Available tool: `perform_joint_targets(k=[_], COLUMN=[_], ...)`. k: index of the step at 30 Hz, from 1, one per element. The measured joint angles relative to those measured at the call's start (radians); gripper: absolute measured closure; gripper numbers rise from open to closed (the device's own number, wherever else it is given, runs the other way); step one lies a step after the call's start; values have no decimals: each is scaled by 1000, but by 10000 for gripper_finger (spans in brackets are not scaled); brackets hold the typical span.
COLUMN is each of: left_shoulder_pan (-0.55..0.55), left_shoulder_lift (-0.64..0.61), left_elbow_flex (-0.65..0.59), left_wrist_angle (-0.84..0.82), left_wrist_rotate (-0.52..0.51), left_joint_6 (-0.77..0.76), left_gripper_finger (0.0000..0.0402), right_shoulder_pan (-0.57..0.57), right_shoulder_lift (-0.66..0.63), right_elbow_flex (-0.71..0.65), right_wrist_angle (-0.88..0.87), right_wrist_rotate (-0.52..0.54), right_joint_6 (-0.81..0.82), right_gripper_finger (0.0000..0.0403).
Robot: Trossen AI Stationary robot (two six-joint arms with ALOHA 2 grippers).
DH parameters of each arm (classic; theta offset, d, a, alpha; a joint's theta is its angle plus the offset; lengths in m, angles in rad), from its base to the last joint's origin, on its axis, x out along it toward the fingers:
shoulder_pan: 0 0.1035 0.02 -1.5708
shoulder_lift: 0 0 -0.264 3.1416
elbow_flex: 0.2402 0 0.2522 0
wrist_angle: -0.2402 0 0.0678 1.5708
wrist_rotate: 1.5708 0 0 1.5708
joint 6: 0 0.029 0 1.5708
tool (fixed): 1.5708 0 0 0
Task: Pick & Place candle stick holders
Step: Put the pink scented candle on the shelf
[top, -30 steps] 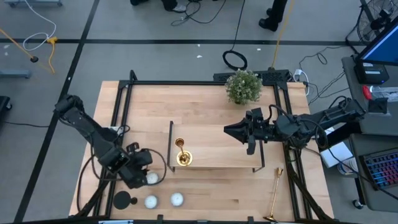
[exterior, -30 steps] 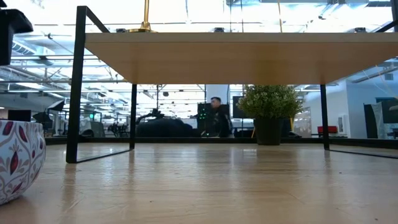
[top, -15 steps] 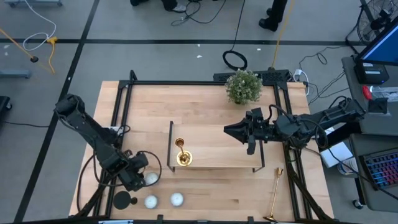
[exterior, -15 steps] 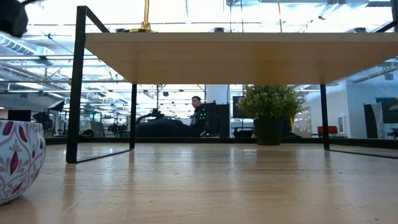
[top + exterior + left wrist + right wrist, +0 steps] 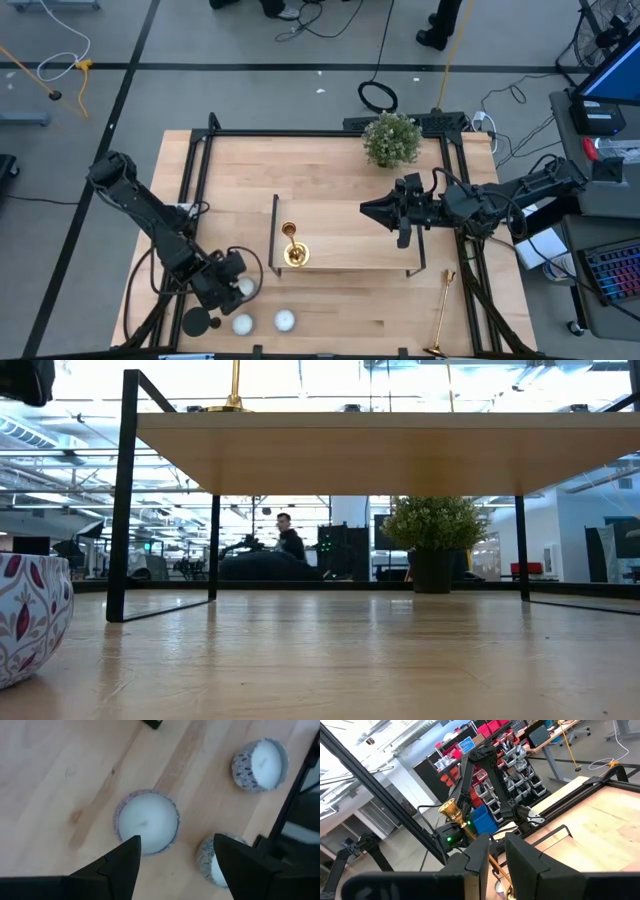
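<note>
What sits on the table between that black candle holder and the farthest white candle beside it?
Another white candle sits between the black candle holder and the farthest white candle, clearest in the high view.

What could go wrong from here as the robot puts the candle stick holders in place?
1. The left claw hangs open over a white candle, not the black holder nearby; it might grab the wrong thing.
2. The gold candlestick stands near the left end of the stand; a knock from an arm could topple it.
3. The other gold candlestick lies near the edge of the table and may roll off.
</note>
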Motion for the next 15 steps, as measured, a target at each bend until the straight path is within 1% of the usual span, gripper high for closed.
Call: perform_joint_targets(k=[5, 9, 12, 15], left_shoulder_pan=[0, 5, 15, 17], left_shoulder_lift=[0, 0, 0, 0], left_elbow_flex=[26, 49, 51, 51], left_wrist_angle=[-1, -4, -2, -1], left_wrist_rotate=[-53, -53, -46, -43], left_joint_6=[127, 271, 306, 332], left_gripper_finger=[144, 144, 139, 118], right_shoulder_pan=[0, 0, 0, 0], right_shoulder_lift=[0, 0, 0, 0], right_elbow_flex=[0, 0, 0, 0], right_wrist_angle=[0, 0, 0, 0], right_wrist_rotate=[0, -1, -1, -1], right_joint_6=[16, 20, 20, 20], right_gripper_finger=[342, 342, 342, 342])
